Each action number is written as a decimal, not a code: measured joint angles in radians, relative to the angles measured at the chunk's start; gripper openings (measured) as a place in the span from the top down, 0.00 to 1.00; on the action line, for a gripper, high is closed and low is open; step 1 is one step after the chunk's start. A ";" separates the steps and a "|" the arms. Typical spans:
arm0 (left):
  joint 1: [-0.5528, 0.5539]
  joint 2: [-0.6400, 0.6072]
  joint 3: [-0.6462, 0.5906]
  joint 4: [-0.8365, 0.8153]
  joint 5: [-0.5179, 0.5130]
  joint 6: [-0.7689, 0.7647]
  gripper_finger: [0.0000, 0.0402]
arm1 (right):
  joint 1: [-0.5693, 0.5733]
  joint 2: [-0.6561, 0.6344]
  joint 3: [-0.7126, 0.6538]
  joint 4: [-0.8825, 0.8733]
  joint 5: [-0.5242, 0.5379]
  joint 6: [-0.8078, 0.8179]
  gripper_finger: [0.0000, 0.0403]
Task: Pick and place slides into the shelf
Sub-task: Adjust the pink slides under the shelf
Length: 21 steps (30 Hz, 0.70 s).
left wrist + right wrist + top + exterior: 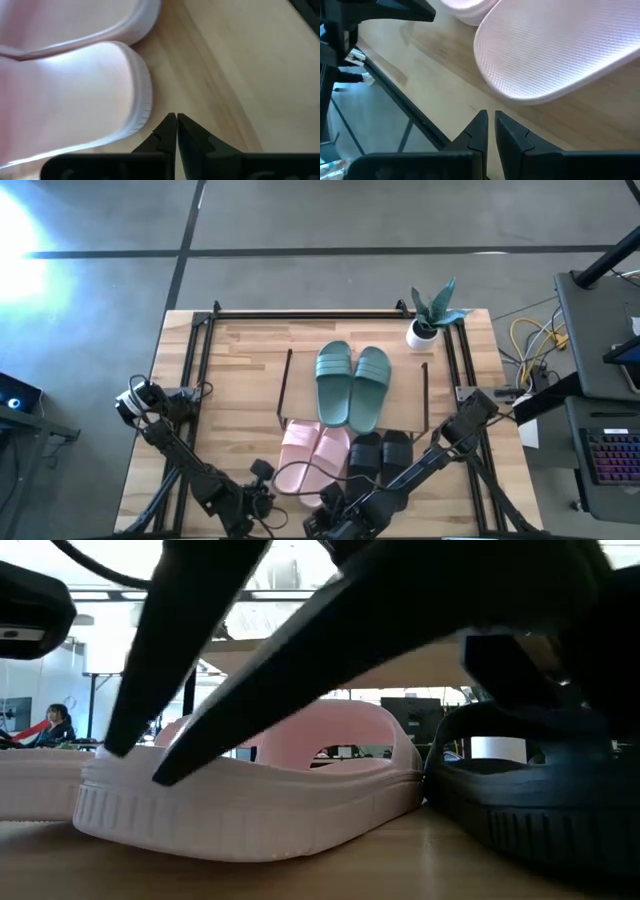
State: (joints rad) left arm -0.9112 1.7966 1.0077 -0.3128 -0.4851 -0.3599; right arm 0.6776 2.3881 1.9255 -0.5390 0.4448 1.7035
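Observation:
Two teal slides [350, 383] lie side by side on the shelf [300, 395] in the middle of the table. In front of it, two pink slides [312, 457] and two black slides [380, 452] rest sole-down on the table. My left gripper [176, 120] is shut and low, its tips just beside the heel rim of a pink slide [75, 90]. My right gripper [490, 119] is shut too, pointing slantwise down at the table a little short of the heel end of a pink slide [560, 50]. In the low view dark fingers cross in front of a pink slide [300, 790].
A small potted plant [430, 320] stands at the table's far right corner. The shelf's thin black end frames [425, 392] rise on either side of the teal pair. Both arms [190, 460] crowd the near edge. Bare wood lies left of the shelf [230, 380].

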 joint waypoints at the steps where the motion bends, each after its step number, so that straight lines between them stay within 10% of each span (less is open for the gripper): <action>1: 0.000 0.000 0.000 -0.002 -0.011 0.000 1.00 | -0.002 0.001 0.000 0.002 0.000 0.000 0.93; 21: 0.011 0.000 0.000 -0.002 -0.048 0.000 1.00 | -0.042 0.006 -0.007 -0.058 0.003 -0.028 0.93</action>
State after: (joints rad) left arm -0.8998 1.7966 1.0077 -0.3149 -0.5327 -0.3602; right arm 0.6357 2.3943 1.9187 -0.5969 0.4475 1.6755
